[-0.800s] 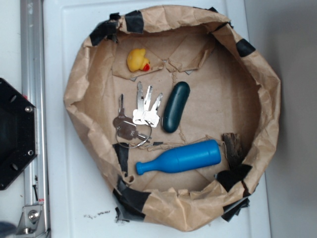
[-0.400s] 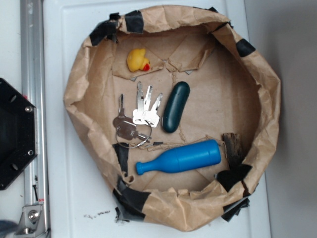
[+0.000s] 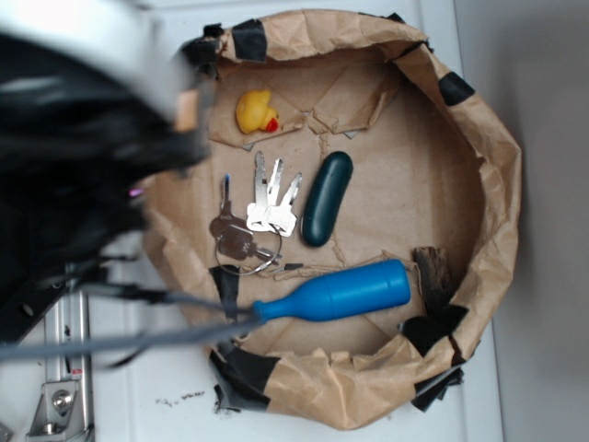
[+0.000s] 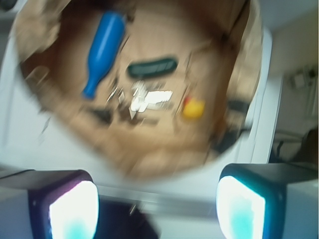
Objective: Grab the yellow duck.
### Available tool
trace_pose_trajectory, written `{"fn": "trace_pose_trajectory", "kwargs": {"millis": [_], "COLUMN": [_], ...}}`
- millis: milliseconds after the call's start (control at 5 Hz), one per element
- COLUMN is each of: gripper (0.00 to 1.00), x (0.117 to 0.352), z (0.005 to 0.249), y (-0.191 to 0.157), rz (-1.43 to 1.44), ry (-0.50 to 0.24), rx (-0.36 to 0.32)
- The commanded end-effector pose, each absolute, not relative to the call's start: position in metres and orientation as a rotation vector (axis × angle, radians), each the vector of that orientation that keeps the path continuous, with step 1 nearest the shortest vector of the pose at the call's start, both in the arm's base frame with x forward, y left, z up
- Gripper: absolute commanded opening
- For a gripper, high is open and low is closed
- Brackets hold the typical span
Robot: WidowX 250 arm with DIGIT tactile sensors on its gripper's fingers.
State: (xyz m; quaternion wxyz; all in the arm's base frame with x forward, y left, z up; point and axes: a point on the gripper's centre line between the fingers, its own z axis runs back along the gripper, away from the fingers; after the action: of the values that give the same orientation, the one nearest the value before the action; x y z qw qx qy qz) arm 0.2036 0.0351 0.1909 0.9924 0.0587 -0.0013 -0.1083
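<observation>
One white bench [image 3: 138, 368] carried a big round brown paper nest [image 3: 497, 184]. Over its left side hung the blurry black robot arm [image 3: 64, 166]. The claw [image 4: 157, 206] stood wide, holding nothing, over the nest's rim. Inside lay a blue plastic pin [image 3: 336, 293], a dark green case [image 3: 328, 198], silver keys [image 3: 258, 216], and the small yellow rubber duck [image 3: 256, 111], near the top wall, alone.

Robot lab/test rig: white worktop [image 3: 138, 368] w/ metal rail [image 3: 64, 350] at left edge, taped brown-paper bin [image 3: 502, 184] of misc props, cabled arm [image 3: 83, 157].
</observation>
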Motion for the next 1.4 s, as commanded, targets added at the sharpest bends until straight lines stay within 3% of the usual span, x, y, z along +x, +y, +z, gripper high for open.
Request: {"fn": "trace_pose_trajectory", "kwargs": {"millis": [0, 200, 400, 800, 1200], "gripper": [1.00, 1.00, 1.00, 1.00, 1.00], "x": [0.270, 0.282, 0.267, 0.245, 0.239], "z": [0.155, 0.124, 0.111, 0.102, 0.075], "y": [0.041, 0.023, 0.007, 0.035, 0.045], "rz": [-0.473, -0.648, -0.814, -0.817, -0.845], "ry": [-0.092, -0.086, -0.076, -0.050, -0.001], "rx": [0.046, 0.058, 0.063, 0.082, 0.101]}}
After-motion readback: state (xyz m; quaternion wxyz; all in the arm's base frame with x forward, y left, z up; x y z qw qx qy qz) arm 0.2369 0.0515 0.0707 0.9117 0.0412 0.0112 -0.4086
